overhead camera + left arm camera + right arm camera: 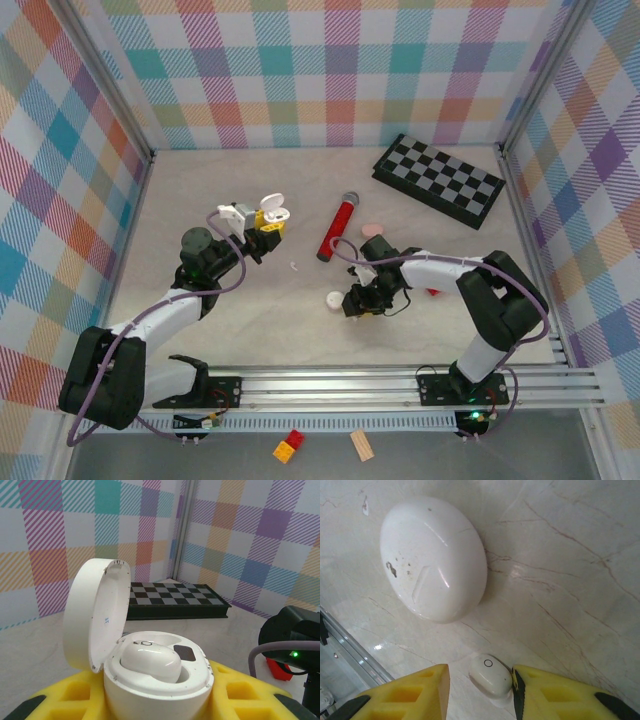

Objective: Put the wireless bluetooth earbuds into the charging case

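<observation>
Our right gripper point(481, 687) stands low over the table point(570, 580) with its yellow fingers point(410, 697) partly apart. They straddle a white earbud point(490, 676) that lies on the surface. The bud touches one finger and a gap remains to the other, so nothing is gripped. Just beyond the fingertips lies a rounded white object point(434, 557), scuffed with dark specks. Seen from above, this pair sits near the middle of the table, toward the near edge, with the rounded object on the gripper's left.

Our left gripper point(262, 228) is clamped on the charging case point(157, 685), which it holds upright over the left half of the table. The lid point(95, 620) is swung open. A second earbud point(150, 662) is seated in one well, and the white top beside it shows a dark patch.

Between the two grippers a tiny white mark shows on the surface. Farther toward the far edge a red microphone point(338, 228) lies at a slant, with a pinkish pebble-shaped piece point(372, 230) just to its right. A folded checkerboard point(440, 180) rests near the far right corner. A small red piece point(433, 292) lies beside the right arm. Past the near edge, beyond the rail, we see a red and yellow brick point(290, 445) and a tan block point(361, 445).
</observation>
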You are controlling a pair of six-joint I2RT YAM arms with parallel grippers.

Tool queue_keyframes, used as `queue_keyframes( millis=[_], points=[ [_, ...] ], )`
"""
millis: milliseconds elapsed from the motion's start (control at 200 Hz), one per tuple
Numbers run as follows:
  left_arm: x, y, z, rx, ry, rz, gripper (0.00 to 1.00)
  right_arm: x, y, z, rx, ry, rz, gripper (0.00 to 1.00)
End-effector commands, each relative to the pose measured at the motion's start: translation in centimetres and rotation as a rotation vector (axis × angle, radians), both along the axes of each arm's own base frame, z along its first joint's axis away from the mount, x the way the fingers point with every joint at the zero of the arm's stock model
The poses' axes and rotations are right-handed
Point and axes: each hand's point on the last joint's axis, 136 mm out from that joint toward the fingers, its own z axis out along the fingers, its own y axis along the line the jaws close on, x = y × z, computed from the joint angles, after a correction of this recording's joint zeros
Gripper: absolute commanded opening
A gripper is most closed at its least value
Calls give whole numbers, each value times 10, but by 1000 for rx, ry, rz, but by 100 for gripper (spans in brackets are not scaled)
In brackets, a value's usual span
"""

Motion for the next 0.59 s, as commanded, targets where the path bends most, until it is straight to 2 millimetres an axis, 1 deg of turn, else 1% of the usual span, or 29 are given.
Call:
queue_keyframes(
  millis=[0,50,100,235,270,315,520,590],
  points=[
    [1,2,19,-2,-65,-6,28,1,2,-7,-11,6,-6,39],
    [1,1,19,-2,-65,-6,28,2,1,-10,-27,7,-8,33],
    [0,2,20,-2,-67,-6,28,1,-2,-13,-43,13,-7,31],
    [-1,2,21,-3,-70,-4,28,1,-1,-14,-43,20,-10,30],
    [-1,2,21,-4,-68,-4,28,2,0,-13,-41,15,-11,30],
    [-1,2,20,-2,-67,-4,28,3,-1,-12,-43,10,-13,27],
    [-1,2,21,-3,-69,-6,28,6,-2,4,-31,-41,-16,26],
    [-1,1,21,-4,-70,-9,28,9,-4,9,-33,-70,-18,24]
  ],
)
